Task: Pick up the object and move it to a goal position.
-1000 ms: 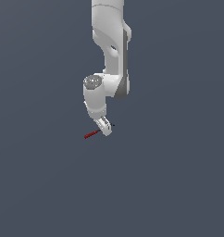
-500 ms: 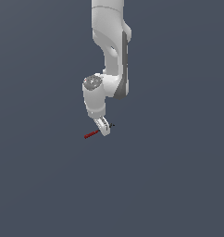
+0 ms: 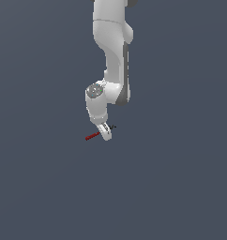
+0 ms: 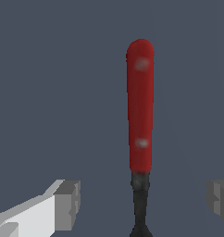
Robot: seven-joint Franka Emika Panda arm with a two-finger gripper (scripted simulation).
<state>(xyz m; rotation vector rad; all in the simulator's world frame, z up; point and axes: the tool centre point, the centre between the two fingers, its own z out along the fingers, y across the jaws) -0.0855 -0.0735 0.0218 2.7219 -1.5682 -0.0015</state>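
The object (image 4: 140, 111) is a thin tool with a long red part and a black end about as long. In the wrist view it lies between my fingers, and its black end is level with the fingertips. My gripper (image 4: 141, 203) is open: one finger (image 4: 65, 206) and the other finger (image 4: 220, 199) stand well apart from the tool on either side, touching nothing. In the exterior view the gripper (image 3: 106, 133) points down at the end of the white arm. The object's red part (image 3: 92, 137) sticks out toward the exterior view's left.
A plain dark grey ground (image 3: 171, 187) fills both views. The white arm (image 3: 113, 47) comes down from the top of the exterior view.
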